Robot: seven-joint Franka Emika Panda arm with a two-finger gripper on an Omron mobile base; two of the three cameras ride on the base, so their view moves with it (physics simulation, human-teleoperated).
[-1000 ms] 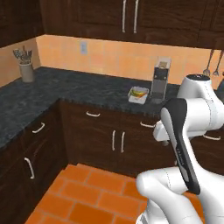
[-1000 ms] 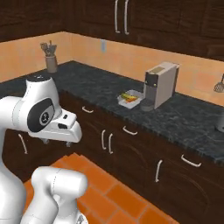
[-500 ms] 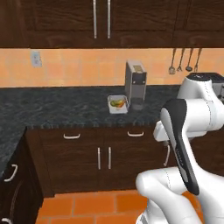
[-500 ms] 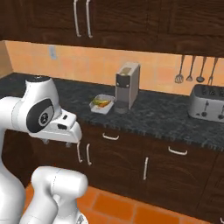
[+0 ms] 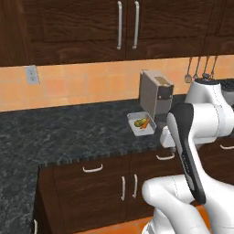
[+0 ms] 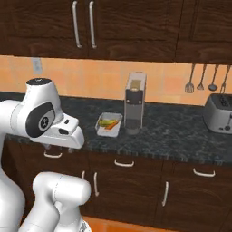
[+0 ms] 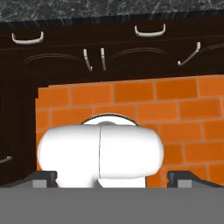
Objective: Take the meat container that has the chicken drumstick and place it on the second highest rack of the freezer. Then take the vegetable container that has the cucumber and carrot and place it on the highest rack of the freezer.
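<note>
Vegetable container [image 5: 141, 124] sits on the dark speckled worktop [image 5: 68, 132], centre-right in the left base view, touching or just beside the front-left of the grey coffee machine [image 5: 155, 98]. In the right base view the same tray [image 6: 109, 124] is centre frame, just left of the coffee machine [image 6: 134, 102]. Shallow white tray; the yellow-green cucumber [image 6: 107, 122] and the orange carrot [image 6: 111, 126] lie side by side inside it.

Arm is folded up near the base, well short of the tray. Gripper [image 7: 112, 177] points down at the orange tile floor [image 7: 175, 105]. Fingers [image 7: 43, 177] sit at the bottom corners of the hand view, spread wide apart, nothing between them. Dark lower cabinets [image 7: 113, 52] with curved handles run across the top of the hand view.

Toaster [image 6: 219, 113] is at the right edge of the right base view, on the same worktop, well apart from the tray. Utensils [image 6: 201, 79] hang on the orange backsplash above it; in the left base view they show in the upper right [image 5: 199, 68]. Wall outlet [image 5: 32, 74] is on the backsplash at the left. Dark upper cabinets [image 5: 128, 27] with bar handles run across the top.
</note>
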